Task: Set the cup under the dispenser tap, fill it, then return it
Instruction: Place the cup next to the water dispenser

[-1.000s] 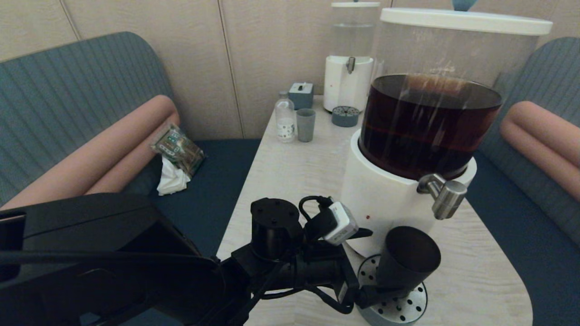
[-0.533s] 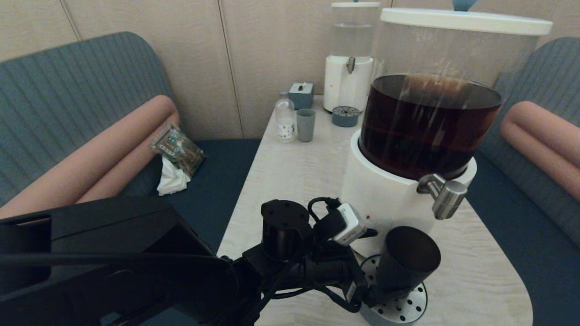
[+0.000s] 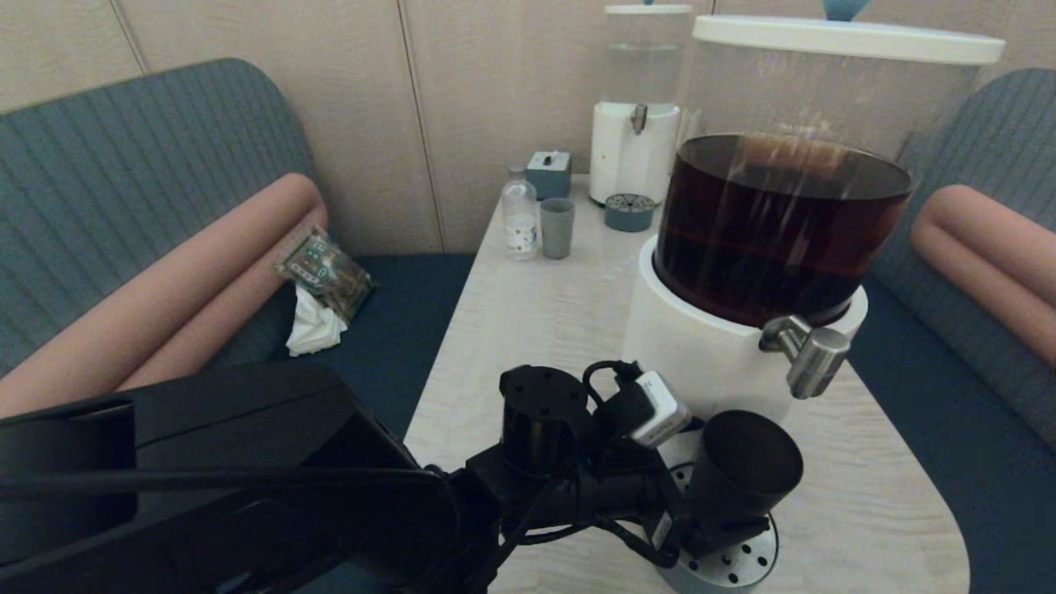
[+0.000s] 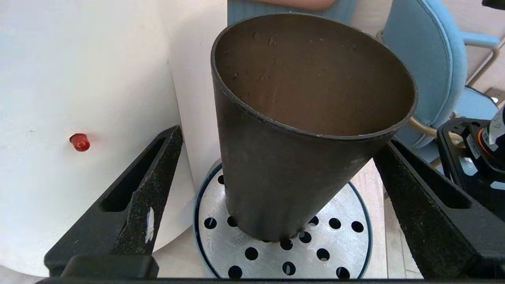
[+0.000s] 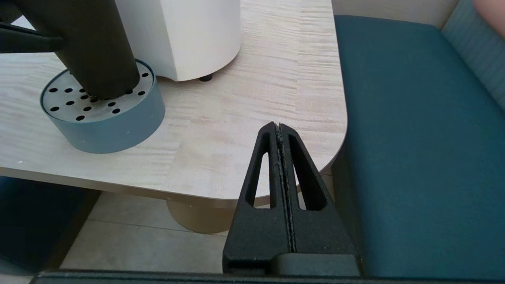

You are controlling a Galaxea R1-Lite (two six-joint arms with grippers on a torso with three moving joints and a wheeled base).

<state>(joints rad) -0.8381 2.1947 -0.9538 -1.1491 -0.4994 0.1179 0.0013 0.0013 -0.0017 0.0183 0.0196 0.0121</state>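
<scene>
Where cup (image 4: 300,157) sits upright on drip tray (image 4: 335,221) — left hand (image 4: 276,177) released, cup base hidden.

Dim, soft, even indoor light

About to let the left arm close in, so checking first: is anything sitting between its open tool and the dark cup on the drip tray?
Nothing visible. The left tool is open with one finger on each side of the cup, which stands on the perforated drip tray. Only bare gaps separate fingers and cup wall.
</scene>
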